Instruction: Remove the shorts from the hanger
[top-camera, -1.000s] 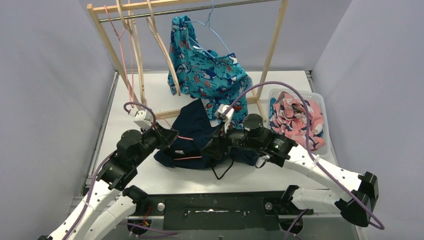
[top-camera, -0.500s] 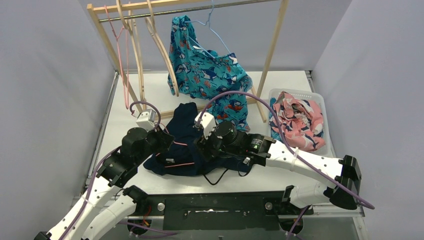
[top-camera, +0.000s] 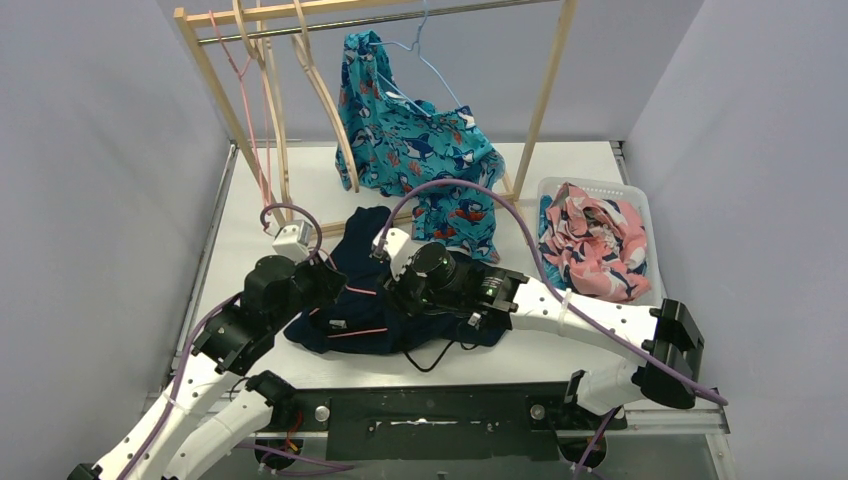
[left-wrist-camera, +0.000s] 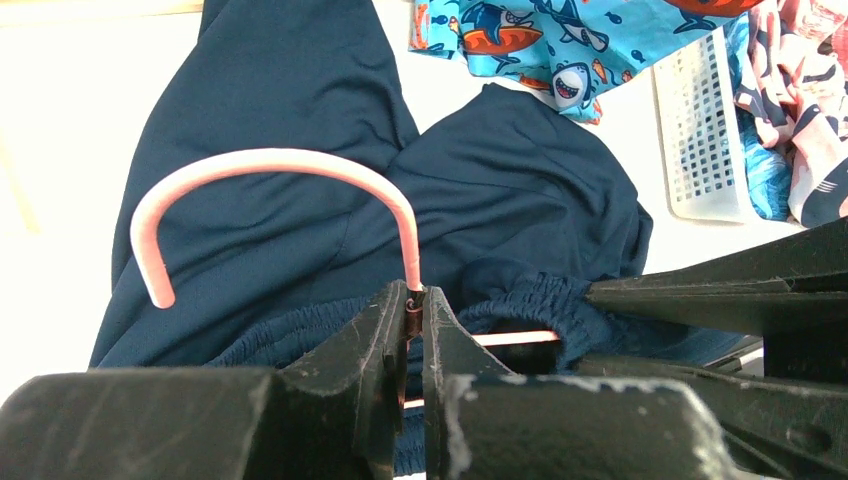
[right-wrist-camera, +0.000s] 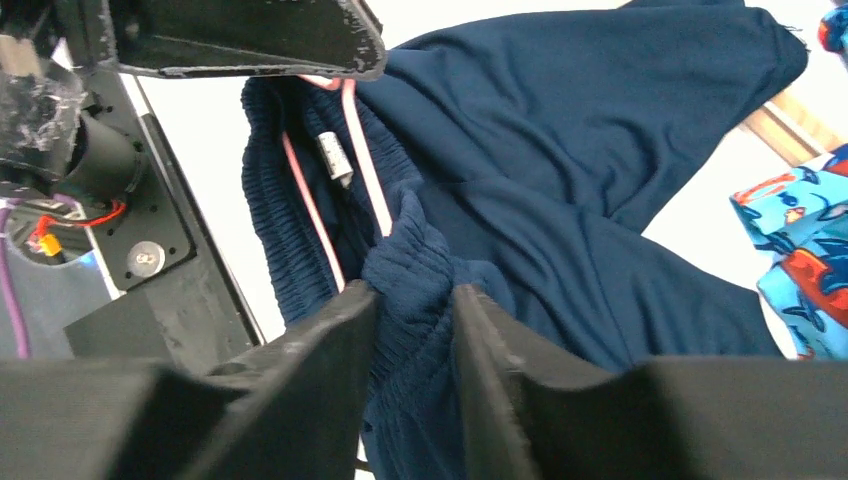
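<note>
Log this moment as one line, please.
left gripper: shut on pink hanger | right gripper: shut on navy shorts | removal: not yet done

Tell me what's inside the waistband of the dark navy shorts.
The pink hanger: its bars show inside the gathered waistband of the navy shorts, and its hook sticks out, pinched by the left gripper. The right gripper pinches the waistband. Fabric covers the hanger's ends.
</note>
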